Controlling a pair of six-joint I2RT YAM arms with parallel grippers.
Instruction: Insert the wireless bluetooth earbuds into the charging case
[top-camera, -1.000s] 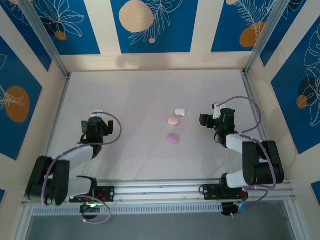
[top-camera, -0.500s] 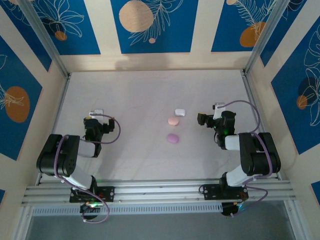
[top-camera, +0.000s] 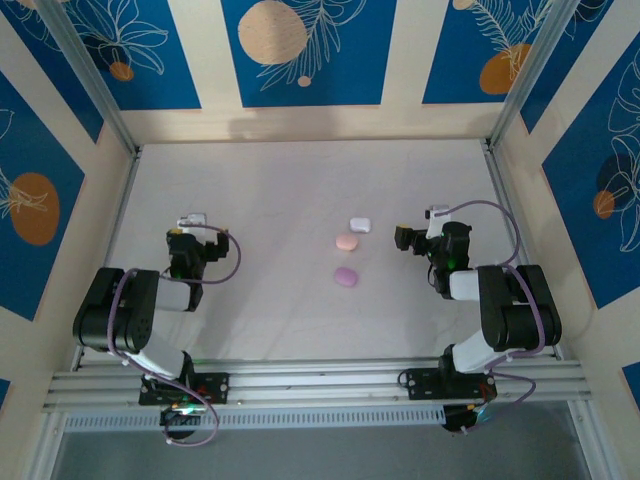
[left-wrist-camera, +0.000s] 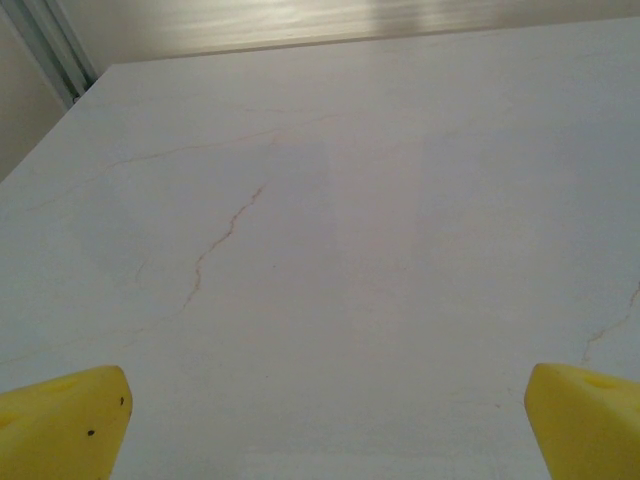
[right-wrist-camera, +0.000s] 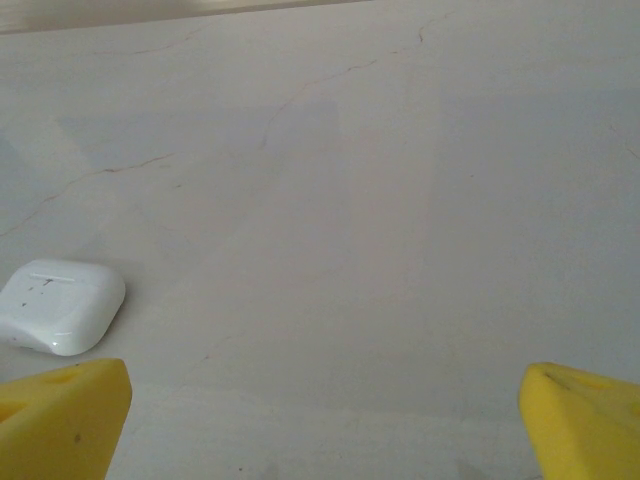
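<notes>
White case (top-camera: 360, 225), pink case (top-camera: 346, 242), purple case (top-camera: 346, 276), clustered

Three closed, rounded charging cases lie on the table (top-camera: 250, 190) — white case (top-camera: 360, 225) just beside pink case (top-camera: 346, 242), purple case (top-camera: 346, 276) apart.

This is looking like a robotics lab test cell: a left arm (top-camera: 130, 320) and a right arm (top-camera: 505, 315) are sitting bolted to an aluminium rail (top-camera: 320, 380) at a white marble-patterned table (top-camera: 290, 190), with aluminium posts (top-camera: 88, 80) and blue leaf-printed wall panels (top-camera: 340, 70) enclosing it.

top: overhead, down on table (top-camera: 300, 180) | wrists: low, close | shared: table
</notes>
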